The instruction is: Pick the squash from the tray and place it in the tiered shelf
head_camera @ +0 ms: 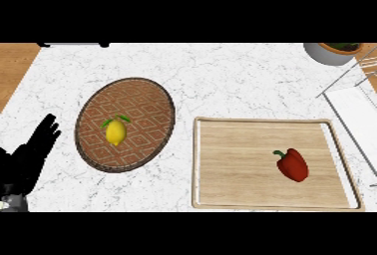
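Below, we see the white marble table (221,79) carrying a wooden tray (236,149) at right and a woven oval plate (140,99) at left. Our left hand (33,149) rests open at the left edge, fingers straight, holding nothing. On the plate, near that hand, lies a yellow lemon (115,132); a red pepper (293,165) lies on the tray.
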Robot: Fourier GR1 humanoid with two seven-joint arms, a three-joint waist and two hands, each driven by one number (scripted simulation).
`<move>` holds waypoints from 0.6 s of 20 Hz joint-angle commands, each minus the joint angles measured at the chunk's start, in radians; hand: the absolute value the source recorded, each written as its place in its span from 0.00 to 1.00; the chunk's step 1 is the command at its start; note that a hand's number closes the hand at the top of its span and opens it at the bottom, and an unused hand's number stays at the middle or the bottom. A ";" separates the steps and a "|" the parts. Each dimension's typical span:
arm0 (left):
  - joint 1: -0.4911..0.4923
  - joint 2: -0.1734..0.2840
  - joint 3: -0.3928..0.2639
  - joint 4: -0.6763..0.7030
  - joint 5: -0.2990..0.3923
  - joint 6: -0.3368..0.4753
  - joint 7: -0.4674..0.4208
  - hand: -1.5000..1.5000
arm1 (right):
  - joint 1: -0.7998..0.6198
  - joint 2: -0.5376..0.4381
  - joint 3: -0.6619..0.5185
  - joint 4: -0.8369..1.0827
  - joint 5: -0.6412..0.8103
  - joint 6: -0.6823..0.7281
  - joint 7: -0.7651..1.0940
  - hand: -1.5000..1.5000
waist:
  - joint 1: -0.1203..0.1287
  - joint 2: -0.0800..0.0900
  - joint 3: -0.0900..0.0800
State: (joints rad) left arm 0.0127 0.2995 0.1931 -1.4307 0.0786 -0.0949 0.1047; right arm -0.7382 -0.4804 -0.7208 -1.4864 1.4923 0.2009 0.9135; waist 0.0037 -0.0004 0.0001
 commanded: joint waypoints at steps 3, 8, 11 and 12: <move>0.013 -0.008 0.000 -0.035 -0.012 0.009 0.022 0.50 | -0.005 0.003 -0.036 -0.057 -0.117 -0.086 0.012 0.00 | -0.001 -0.001 0.000; 0.021 -0.021 -0.003 -0.058 -0.009 0.012 0.045 0.50 | -0.025 0.008 -0.082 -0.088 -0.197 -0.159 0.040 0.00 | 0.002 -0.001 0.000; 0.008 -0.008 0.010 0.033 -0.019 -0.013 -0.034 0.50 | -0.060 0.014 -0.076 -0.257 -0.252 -0.061 0.081 0.00 | -0.012 -0.003 -0.001; -0.009 -0.018 -0.001 -0.012 -0.028 0.016 0.021 0.50 | -0.038 0.034 -0.074 -0.315 -0.257 -0.063 0.096 0.00 | -0.012 -0.004 -0.001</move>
State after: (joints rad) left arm 0.0239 0.2844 0.1934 -1.4505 0.0626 -0.0891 0.1170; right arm -0.7743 -0.4660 -0.7900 -1.6721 1.2882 0.1168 0.9568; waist -0.0020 -0.0031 -0.0001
